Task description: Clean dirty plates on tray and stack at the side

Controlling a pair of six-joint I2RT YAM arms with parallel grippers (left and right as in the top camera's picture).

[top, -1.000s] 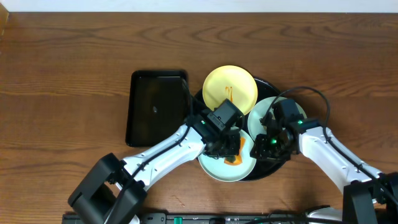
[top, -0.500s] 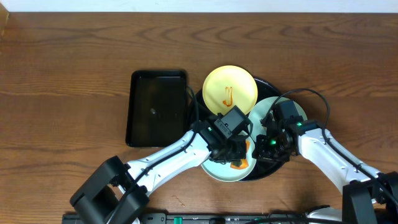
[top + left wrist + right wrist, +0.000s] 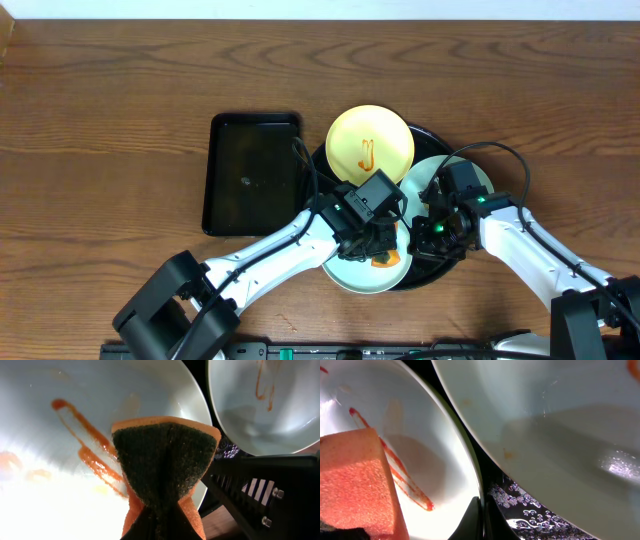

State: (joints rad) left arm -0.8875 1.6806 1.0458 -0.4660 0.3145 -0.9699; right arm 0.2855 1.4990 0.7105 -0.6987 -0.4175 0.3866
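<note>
The round black tray (image 3: 432,133) holds all three plates: the yellow plate (image 3: 370,150) at the back, a blue-green plate (image 3: 412,190) to the right, and the front blue-green plate (image 3: 355,272) nearest me, streaked with sauce. My left gripper (image 3: 378,245) is clamped on an orange sponge (image 3: 165,455), its dark scrubbing face turned toward the wrist camera, over the front plate beside the streaks. My right gripper (image 3: 481,515) sits at that plate's right rim (fingers close together, though I can't tell if they're pinching it).
</note>
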